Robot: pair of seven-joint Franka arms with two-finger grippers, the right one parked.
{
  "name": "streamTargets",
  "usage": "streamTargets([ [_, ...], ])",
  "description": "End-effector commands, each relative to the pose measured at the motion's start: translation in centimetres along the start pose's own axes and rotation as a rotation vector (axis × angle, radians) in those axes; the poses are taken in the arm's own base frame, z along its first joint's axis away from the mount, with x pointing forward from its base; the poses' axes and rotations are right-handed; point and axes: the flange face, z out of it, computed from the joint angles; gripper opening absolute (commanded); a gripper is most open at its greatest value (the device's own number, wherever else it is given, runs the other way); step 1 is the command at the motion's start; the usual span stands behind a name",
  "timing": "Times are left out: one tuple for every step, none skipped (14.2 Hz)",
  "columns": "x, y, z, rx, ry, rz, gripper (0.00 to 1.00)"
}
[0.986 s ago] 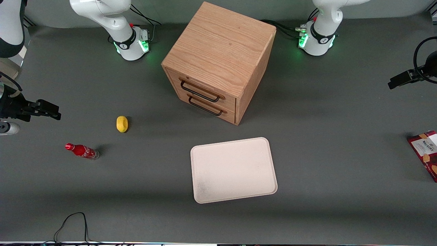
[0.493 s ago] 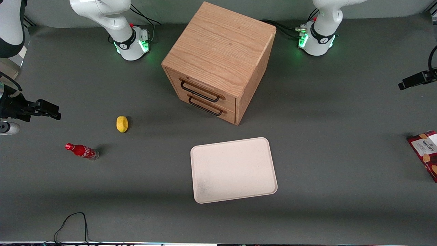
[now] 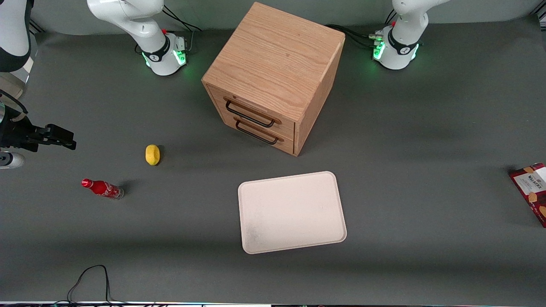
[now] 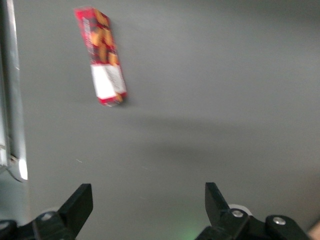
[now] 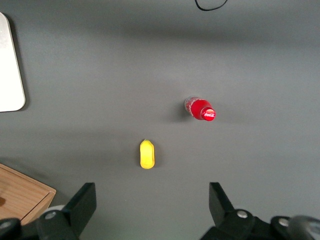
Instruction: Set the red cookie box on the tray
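Note:
The red cookie box [image 3: 533, 192] lies flat on the grey table at the working arm's end, partly cut off by the front view's edge. The left wrist view shows the whole box [image 4: 102, 62], with its white label and pictured cookies facing up. The left gripper [image 4: 147, 200] hangs above bare table, apart from the box, open wide with nothing between its fingers. It does not show in the front view. The cream-white tray [image 3: 292, 211] sits mid-table, nearer the front camera than the drawer cabinet, with nothing on it.
A wooden two-drawer cabinet [image 3: 273, 76] stands mid-table. A yellow lemon [image 3: 152, 154] and a small red soda bottle [image 3: 102, 188] lie toward the parked arm's end. A black cable [image 3: 91, 277] loops at the near edge. The table's edge [image 4: 10, 100] runs close to the box.
The left gripper, seen earlier at the front view's edge above the box's end of the table, has slid sideways out of that view. Nothing on the table has moved.

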Motion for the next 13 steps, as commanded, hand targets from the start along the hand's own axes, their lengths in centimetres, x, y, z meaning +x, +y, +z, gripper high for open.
streamTargets([
  [3.0, -5.2, 0.9, 0.037, 0.033, 0.082, 1.00],
  [3.1, -6.6, 1.6, 0.035, 0.037, 0.083, 1.00],
  [3.3, -7.0, 2.0, 0.040, 0.048, 0.085, 1.00],
  [3.5, -7.3, 2.4, 0.039, 0.046, 0.086, 1.00],
  [3.6, -7.4, 3.0, 0.034, 0.040, 0.089, 1.00],
  [3.9, -8.1, 4.0, 0.029, 0.035, 0.096, 1.00],
  [4.0, -8.6, 4.7, 0.022, 0.034, 0.106, 1.00],
  [4.5, -8.8, 6.0, 0.013, 0.024, 0.118, 1.00],
  [4.6, -10.0, 7.5, 0.005, 0.011, 0.127, 1.00],
  [5.2, -11.0, 9.0, 0.005, 0.017, 0.155, 1.00],
  [5.8, -11.5, 11.2, -0.009, 0.020, 0.166, 1.00],
  [6.0, -13.3, 14.3, -0.050, 0.053, 0.134, 1.00],
  [6.5, -14.2, 16.8, -0.056, 0.098, 0.114, 1.00],
])
